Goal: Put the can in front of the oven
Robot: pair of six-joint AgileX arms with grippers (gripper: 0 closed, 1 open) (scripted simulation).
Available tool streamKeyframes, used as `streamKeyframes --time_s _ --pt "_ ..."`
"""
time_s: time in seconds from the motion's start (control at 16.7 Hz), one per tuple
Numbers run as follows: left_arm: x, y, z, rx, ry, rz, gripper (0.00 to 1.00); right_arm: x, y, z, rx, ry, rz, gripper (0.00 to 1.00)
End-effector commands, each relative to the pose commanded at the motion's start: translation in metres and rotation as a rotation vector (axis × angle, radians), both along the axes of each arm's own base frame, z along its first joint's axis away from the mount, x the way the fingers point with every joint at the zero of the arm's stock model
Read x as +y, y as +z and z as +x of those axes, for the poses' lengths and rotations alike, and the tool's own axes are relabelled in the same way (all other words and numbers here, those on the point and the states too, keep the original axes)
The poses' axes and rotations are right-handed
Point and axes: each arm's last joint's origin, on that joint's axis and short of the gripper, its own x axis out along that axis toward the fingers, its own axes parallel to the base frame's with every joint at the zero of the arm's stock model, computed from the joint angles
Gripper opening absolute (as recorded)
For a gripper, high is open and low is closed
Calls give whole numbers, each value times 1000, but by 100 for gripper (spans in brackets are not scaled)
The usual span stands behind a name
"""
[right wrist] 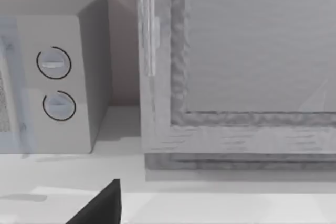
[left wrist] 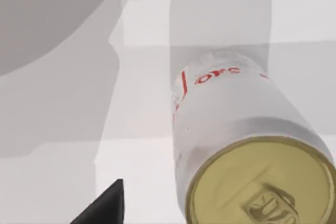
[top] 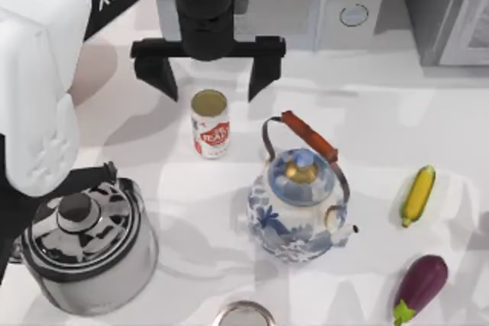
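Steel pot [top: 84, 253] at the table's near left, well apart from the work.

Left gripper [top: 208, 74] hangs above the table with its 2 fingers spread wide and nothing between them. The can [top: 210, 123] stands upright just below that gap in the top view, free of both fingers. It sits on open table a little out from the oven [top: 306, 5], roughly under the glass door. Judgement: either just released or about to be taken; the frames do not settle which. The spot already reads as in front of the oven.

Blue-and-white kettle [top: 299, 208] right of the can, close but apart. Corn [top: 419, 195] and aubergine [top: 419, 286] far right.

Left wrist view adds the can's gold top with pull tab [left wrist: 265, 182], red print on the side, and 1 fingertip [left wrist: 105, 205] clear of it. Right wrist view adds the oven's 2 knobs [right wrist: 55, 82] and the darker appliance [right wrist: 236, 66] beside it; 1 dark finger [right wrist: 100, 205] shows, so I cannot tell the right gripper's state.
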Motion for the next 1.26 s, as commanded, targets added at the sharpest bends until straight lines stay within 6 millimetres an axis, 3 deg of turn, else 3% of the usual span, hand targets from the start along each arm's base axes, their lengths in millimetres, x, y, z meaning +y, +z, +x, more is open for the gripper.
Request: streamKeyframes --time_s 0.42,0.6,0.78,1.08,1.26 --pt "-30 68 -13 -207 -150 -102 100 0 0 0 0 0 0 100" --pt "-33 82 -19 -233 -167 -112 100 0 0 0 0 0 0 100" --pt "-26 76 -16 -185 -128 -87 100 0 0 0 0 0 0 100" --pt "-1 37 -2 -1 -2 2 100 0 0 0 0 0 0 100" --pt "4 30 0 34 21 19 100 0 0 0 0 0 0 100"
